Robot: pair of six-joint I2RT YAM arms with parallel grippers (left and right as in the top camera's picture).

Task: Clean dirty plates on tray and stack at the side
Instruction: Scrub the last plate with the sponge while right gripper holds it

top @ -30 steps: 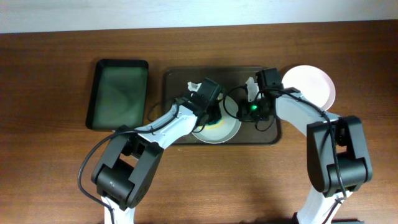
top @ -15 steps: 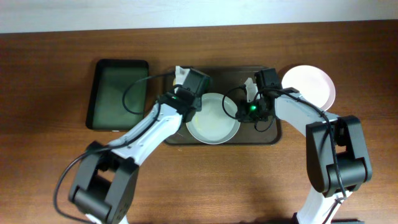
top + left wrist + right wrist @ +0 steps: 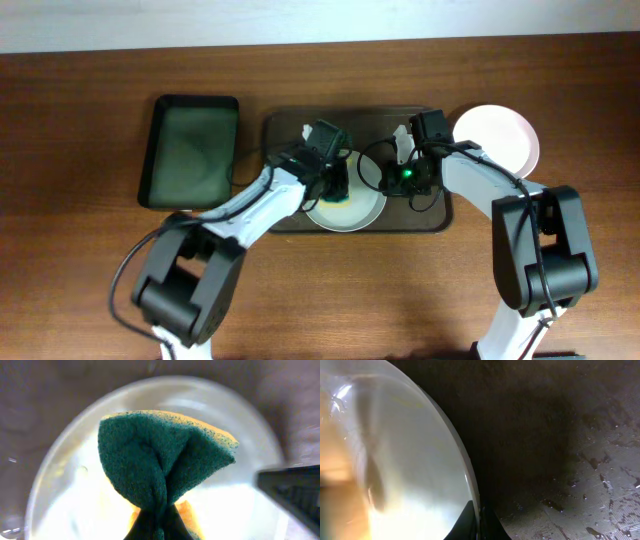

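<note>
**Sponge on the plate, both grippers clenched**

The tray point(image 3: 283, 140) sits in the middle of the table point(image 3: 80, 250), toward the far side. One plate point(image 3: 362, 213) lies on it, just left of the tray's centre and against its near edge. Part of the plate is hidden under the left arm.

The left gripper point(image 3: 155, 527) is over that plate, its fingers clenched on a sponge point(image 3: 160, 450). The sponge is pinched so tightly that it folds into a fan, with the green scouring face outward and the yellow foam showing along the top edge and at the pinch. In the left wrist view the plate fills the background, white and glossy, with a yellowish tint under the sponge. I cannot tell whether the sponge is pressing on the plate or hanging just above it.

The right gripper point(image 3: 476, 522) is at the plate's right edge, and its two dark fingertips are closed on the rim, one on each side. Beside it the tray floor is dark and wet, with beads of water.

The other plate point(image 3: 497, 135) lies off the tray, on the table just beyond the tray's far right corner. It looks clean. I cannot tell whether it is one plate or more stacked together.

A black basin point(image 3: 158, 150) with a green bottom stands just left of the tray.
</note>
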